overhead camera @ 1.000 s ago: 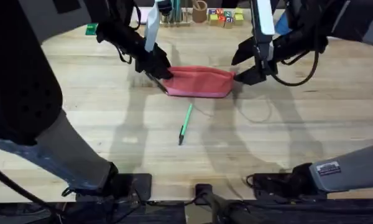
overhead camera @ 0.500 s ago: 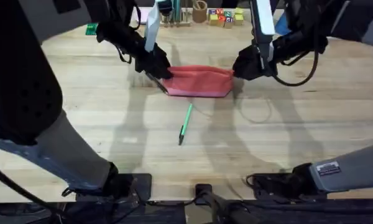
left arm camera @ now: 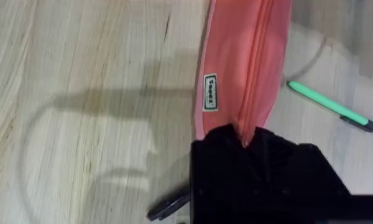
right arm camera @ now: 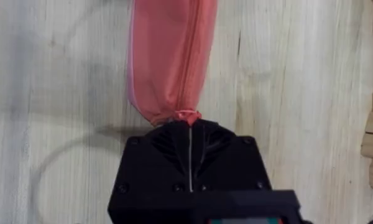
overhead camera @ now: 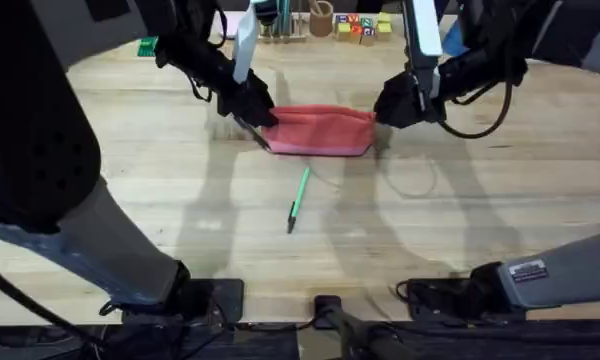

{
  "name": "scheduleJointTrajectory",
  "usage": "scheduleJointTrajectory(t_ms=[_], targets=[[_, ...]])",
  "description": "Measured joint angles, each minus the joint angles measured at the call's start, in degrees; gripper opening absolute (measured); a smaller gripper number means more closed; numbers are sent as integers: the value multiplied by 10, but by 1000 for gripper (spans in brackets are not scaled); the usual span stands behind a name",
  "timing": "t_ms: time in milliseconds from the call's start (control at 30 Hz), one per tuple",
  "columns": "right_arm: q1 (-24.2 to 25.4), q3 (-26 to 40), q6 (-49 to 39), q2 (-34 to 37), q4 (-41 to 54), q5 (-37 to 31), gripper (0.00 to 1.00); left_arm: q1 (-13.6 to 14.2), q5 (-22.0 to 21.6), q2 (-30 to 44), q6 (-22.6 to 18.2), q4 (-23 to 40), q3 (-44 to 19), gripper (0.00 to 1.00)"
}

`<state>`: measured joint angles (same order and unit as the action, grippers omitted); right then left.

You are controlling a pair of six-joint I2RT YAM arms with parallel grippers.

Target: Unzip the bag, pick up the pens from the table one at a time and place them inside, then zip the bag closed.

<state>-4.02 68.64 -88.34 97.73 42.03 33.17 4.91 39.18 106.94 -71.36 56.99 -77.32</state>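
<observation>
Salmon-pink bag [overhead camera: 322, 131]: toward table's [overhead camera: 480, 220] far edge, zipper closed; left gripper [overhead camera: 257, 124] and right gripper [overhead camera: 390, 103] clamp opposite ends; green pen [overhead camera: 297, 199] mid-table; black pen [left arm camera: 169, 207] beside left gripper.

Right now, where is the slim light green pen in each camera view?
Overhead: the slim light green pen lies on the wooden table, nearer the arms' bases than the salmon-pink fabric pouch.
Left wrist: it lies beside the pouch.
Right wrist: not in it.
Shared landmark: the pouch.
</observation>
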Motion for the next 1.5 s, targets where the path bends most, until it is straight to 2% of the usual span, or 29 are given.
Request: scheduleJointTrajectory(t_ms=[433, 1033, 1067, 1100, 1267, 1300, 1500], targets=[[-14, 8, 44, -63, 2, 12, 31, 0, 0, 0, 0, 0, 0, 43], [-30, 9, 53, -64, 9, 16, 31, 0, 0, 0, 0, 0, 0, 42], [-30, 9, 55, -64, 12, 16, 56, 0, 0, 0, 0, 0, 0, 42], [-30, 9, 56, -64, 15, 16, 159, 0, 0, 0, 0, 0, 0, 42], [-30, 9, 56, -65, 22, -8, 884, 0, 0, 0, 0, 0, 0, 42], [-30, 9, 55, -65, 26, -18, 967, 0, 0, 0, 0, 0, 0, 42], [-30, 9, 56, -65, 61, -40, 995, 0, 0, 0, 0, 0, 0, 42]])
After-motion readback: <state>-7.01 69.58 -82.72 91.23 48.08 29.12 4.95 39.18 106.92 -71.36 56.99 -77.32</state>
